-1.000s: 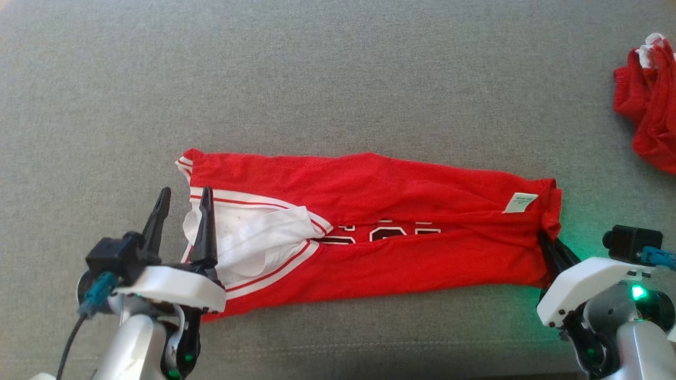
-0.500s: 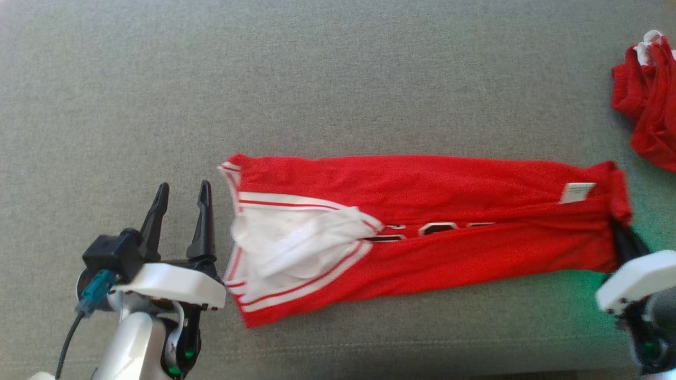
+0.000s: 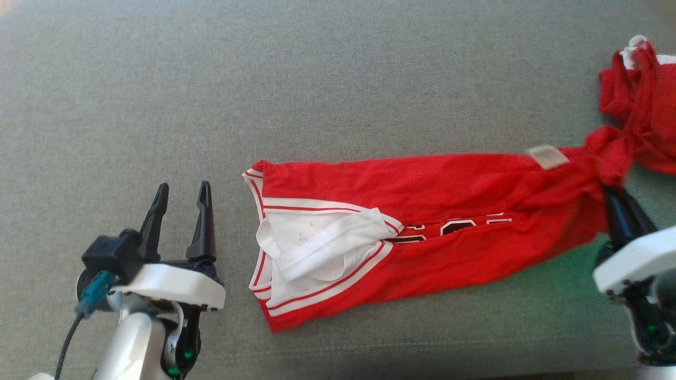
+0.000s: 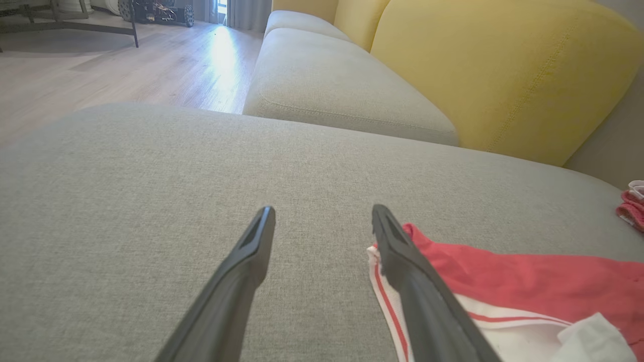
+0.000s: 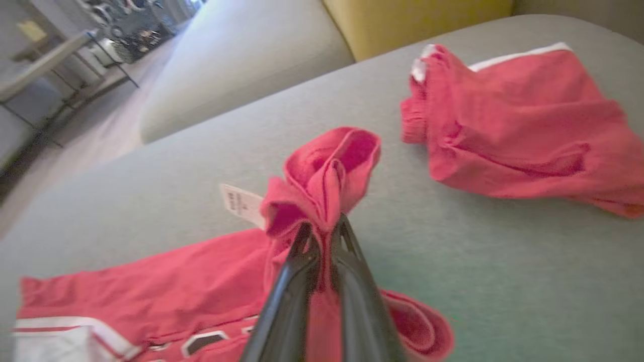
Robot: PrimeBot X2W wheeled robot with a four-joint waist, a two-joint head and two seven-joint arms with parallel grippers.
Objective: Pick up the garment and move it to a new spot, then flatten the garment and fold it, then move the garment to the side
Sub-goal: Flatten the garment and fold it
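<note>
Fingers (image 5: 287,301) of the right gripper (image 5: 322,229) are pressed together on one bunched end of the garment (image 3: 422,179), a red jersey with white-and-red trim. The pinched cloth stands up in a fold above the fingertips. The rest of the garment lies folded lengthwise on the grey cushion (image 3: 317,79), across its near half. The held end is toward the cushion's right side, with a white label (image 3: 546,155) close by it. The left gripper (image 3: 184,187) hovers over the cushion's near left part with its fingers spread and empty, just beside the trimmed end and apart from it. A second red garment (image 3: 644,105) lies crumpled at the cushion's right edge. In the right wrist view, bare cushion separates it from the held fold.
</note>
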